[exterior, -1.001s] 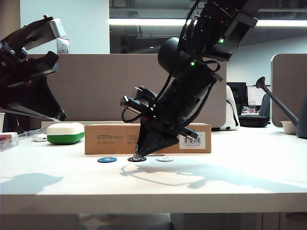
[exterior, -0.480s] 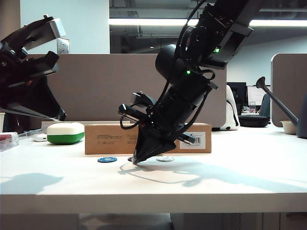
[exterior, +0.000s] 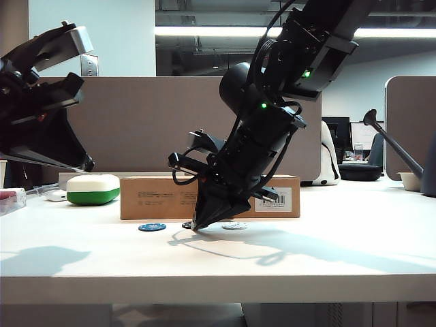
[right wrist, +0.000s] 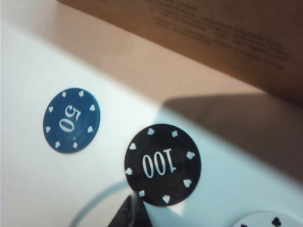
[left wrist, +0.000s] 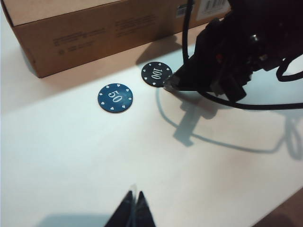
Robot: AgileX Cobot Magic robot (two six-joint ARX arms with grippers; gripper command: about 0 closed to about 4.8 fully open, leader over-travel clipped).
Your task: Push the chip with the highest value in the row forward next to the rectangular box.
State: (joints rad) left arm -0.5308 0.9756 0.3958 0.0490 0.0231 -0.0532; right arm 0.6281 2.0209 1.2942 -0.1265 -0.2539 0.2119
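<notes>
The right gripper's (right wrist: 131, 211) closed tips touch the small, flat black 100 poker chip's (right wrist: 162, 164) near rim, light and slippery on the table; the left gripper (left wrist: 134, 210), also closed, hangs apart.

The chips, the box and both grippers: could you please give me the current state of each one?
black chip: flat on the table, 100 face up, short of the rectangular box.
blue chip: flat, 50 face up, beside the black one.
white chip: flat on the table.
rectangular box: closed, resting on its long side.
right gripper: shut, tip at the black chip's edge.
left gripper: shut, raised, holding nothing.
</notes>
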